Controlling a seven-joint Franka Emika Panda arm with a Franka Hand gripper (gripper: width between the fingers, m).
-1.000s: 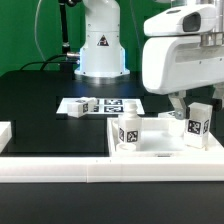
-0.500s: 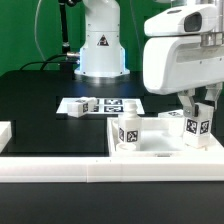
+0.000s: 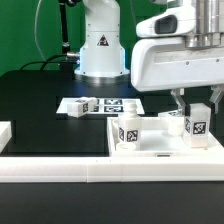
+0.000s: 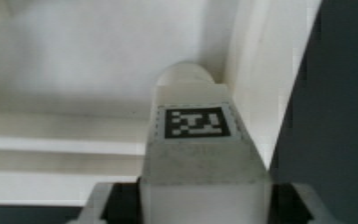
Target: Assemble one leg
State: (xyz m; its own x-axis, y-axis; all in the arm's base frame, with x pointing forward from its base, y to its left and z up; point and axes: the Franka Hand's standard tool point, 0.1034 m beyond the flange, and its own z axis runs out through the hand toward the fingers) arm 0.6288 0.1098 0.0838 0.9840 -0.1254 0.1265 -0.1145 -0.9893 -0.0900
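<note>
Black table (image 3: pixel 40 100) before a green backdrop (image 3: pixel 20 30) — gripper (image 3: pixel 196 104) clenched on one leg (image 3: pixel 197 125).

On the exterior view's right, the gripper's two fingers (image 3: pixel 179 100) flank the top of the upright white leg and grasp it, with one square tag facing the camera. The leg stands over the near right corner of the white panel (image 3: pixel 150 152), which lies near the table's front edge. Whether its lower end touches the panel cannot be told. In the wrist view the leg (image 4: pixel 202 150) runs out from between the gripper (image 4: pixel 202 203) pads toward the panel's raised edge (image 4: pixel 265 60). A second leg (image 3: pixel 129 133) stands upright on the panel, to the left and well apart. Farther back and left, a third leg (image 3: pixel 80 106) lies on the marker board (image 3: pixel 110 104) — in front of the white robot base (image 3: pixel 102 55).
</note>
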